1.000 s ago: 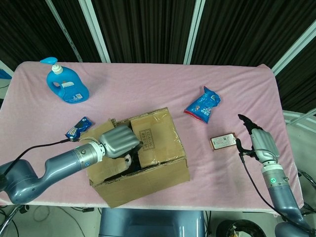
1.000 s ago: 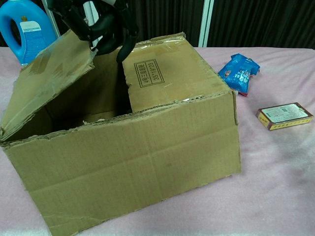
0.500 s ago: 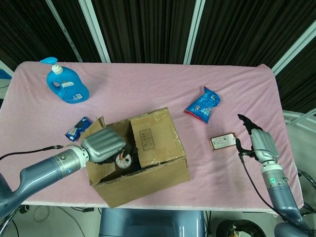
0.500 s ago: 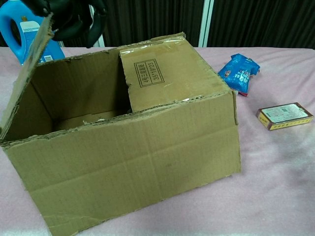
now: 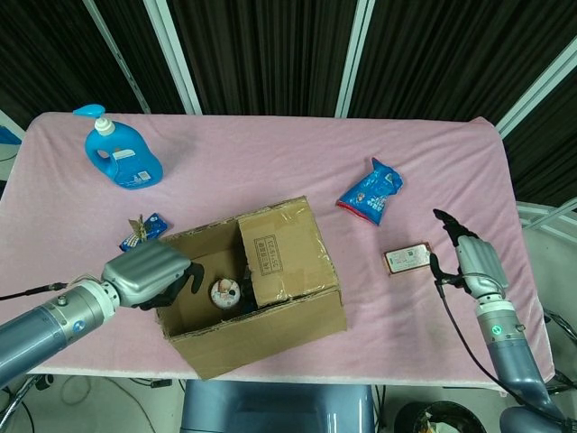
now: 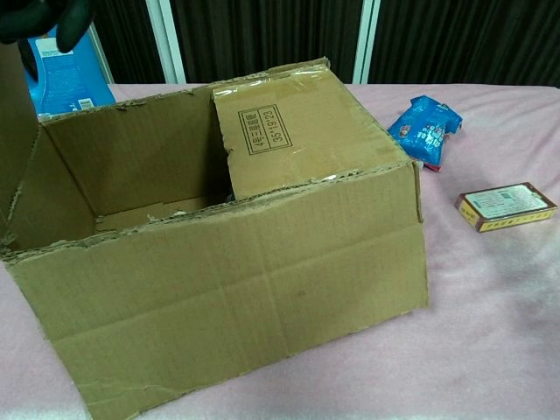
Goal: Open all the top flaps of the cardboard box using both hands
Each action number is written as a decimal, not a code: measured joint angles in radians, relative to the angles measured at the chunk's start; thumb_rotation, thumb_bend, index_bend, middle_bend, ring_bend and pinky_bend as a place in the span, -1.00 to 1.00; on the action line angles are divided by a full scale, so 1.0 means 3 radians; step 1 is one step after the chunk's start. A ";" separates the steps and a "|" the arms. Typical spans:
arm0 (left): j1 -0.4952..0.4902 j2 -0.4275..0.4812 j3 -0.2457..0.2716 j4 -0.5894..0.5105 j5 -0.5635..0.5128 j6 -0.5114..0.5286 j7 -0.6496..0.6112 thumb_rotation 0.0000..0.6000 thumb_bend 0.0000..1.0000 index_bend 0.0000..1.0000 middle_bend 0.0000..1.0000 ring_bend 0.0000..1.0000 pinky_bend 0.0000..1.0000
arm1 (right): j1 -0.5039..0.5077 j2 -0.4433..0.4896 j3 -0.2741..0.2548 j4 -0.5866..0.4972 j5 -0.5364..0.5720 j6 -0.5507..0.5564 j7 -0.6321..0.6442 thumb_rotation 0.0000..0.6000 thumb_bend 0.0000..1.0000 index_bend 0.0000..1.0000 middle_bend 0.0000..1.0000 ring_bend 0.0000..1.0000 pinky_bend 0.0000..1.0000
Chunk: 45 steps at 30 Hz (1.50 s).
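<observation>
The table, under a pink cloth, carries the cardboard box near its front edge, set slightly askew. Its left flap stands swung up and outward, while the right flap lies folded flat over that half of the opening, its printed label facing up. The left robot hand curls over the raised flap's top edge and appears to grip it; the step is best finished by pressing that flap fully outward past vertical so it cannot spring back, keeping the pull gentle so the light box does not slide. The right robot hand waits well to the right beside a small flat packet, holding nothing, fingers loosely extended; it should reach the closed flap's free inner edge, hook underneath and lift rightward
</observation>
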 measured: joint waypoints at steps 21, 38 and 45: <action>0.0947 0.0498 0.0070 -0.0033 0.1041 0.0398 -0.1127 1.00 1.00 -0.10 0.28 -0.05 0.09 | 0.0003 -0.0016 -0.0018 -0.0014 0.0005 -0.0036 -0.0010 1.00 0.13 -0.83 -0.71 -0.58 -0.53; 0.1709 0.0030 0.0466 0.0523 0.1440 0.2085 -0.1256 1.00 -0.40 -0.95 -0.97 -1.00 -0.98 | 0.0021 -0.0027 -0.0056 -0.0007 -0.0056 -0.0044 -0.0112 1.00 0.13 -0.84 -0.71 -0.58 -0.53; 0.2123 -0.0915 0.0550 0.0776 0.1156 0.3085 0.0322 1.00 -0.48 -1.00 -1.00 -1.00 -1.00 | 0.0058 0.0045 -0.0059 -0.0030 -0.0156 -0.0049 -0.0223 1.00 0.13 -0.84 -0.71 -0.59 -0.53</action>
